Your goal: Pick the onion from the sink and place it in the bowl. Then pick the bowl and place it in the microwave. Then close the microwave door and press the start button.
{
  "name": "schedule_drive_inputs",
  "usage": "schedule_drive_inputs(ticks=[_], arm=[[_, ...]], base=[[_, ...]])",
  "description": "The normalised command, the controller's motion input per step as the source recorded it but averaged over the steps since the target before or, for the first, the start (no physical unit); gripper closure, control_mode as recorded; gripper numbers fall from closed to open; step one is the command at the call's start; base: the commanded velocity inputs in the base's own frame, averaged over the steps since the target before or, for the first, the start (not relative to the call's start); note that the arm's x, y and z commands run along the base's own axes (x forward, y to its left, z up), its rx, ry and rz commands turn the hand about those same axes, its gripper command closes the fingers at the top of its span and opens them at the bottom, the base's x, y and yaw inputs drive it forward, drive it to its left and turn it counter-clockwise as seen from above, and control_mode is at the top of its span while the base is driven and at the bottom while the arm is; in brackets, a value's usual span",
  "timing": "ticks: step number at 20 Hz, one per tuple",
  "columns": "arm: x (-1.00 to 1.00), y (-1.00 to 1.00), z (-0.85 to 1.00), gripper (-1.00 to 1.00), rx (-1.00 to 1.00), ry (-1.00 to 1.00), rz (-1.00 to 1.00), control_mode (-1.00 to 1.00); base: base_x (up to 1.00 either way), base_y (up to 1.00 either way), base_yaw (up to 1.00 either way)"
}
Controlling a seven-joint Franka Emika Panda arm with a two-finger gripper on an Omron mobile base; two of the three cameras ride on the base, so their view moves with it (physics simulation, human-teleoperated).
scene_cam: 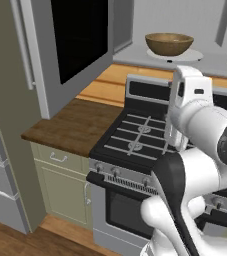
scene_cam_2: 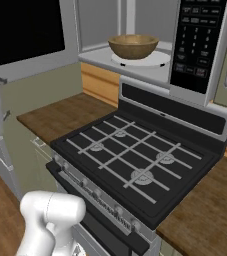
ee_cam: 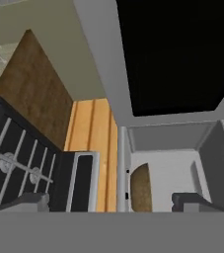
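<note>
The brown wooden bowl (scene_cam: 169, 43) (scene_cam_2: 133, 46) (ee_cam: 140, 188) sits on the white turntable plate (scene_cam_2: 155, 59) inside the microwave (scene_cam_2: 100, 25), whose dark control panel (scene_cam_2: 197, 40) is on the right. The microwave door (scene_cam: 75, 40) (scene_cam_2: 25, 30) (ee_cam: 172, 54) stands swung open to the left, its black glass facing me. No onion can be seen from these angles; the sink is out of view. My gripper (ee_cam: 111, 200) is open, its fingertips (ee_cam: 34, 200) wide apart, held back from the microwave opening and the door's edge, with nothing between them.
A black-topped stove (scene_cam: 140, 135) (scene_cam_2: 135, 160) lies below the microwave. A wooden counter (scene_cam: 70, 125) (scene_cam_2: 60, 115) runs to its left, over olive-green cabinets (scene_cam: 60, 185). A grey fridge (scene_cam: 0, 150) stands at the far left. More wooden counter (scene_cam_2: 205, 210) is right of the stove.
</note>
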Motion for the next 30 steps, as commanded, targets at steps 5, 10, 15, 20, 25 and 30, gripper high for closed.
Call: schedule_drive_inputs(ticks=[5, 10, 15, 20, 25, 30], arm=[[-0.06, 0.81, -0.1, -1.0, 0.0, -0.05, 0.0, -1.0], [-0.09, 0.65, -0.12, -1.0, 0.0, 0.0, -0.01, -1.0], [-0.21, 0.6, -0.09, -1.0, 0.0, 0.0, -0.05, -1.0], [-0.05, 0.62, -0.22, -1.0, 0.0, -0.02, -0.04, -1.0], [-0.02, 0.62, -0.22, -1.0, 0.0, -0.03, -0.04, -1.0], [0.0, 0.7, -0.22, -1.0, -0.09, -0.06, -0.04, -1.0]], base=[[0.0, 0.0, 0.0], [0.0, 0.0, 0.0], [0.0, 0.0, 0.0], [0.0, 0.0, 0.0], [0.0, 0.0, 0.0], [0.0, 0.0, 0.0]])
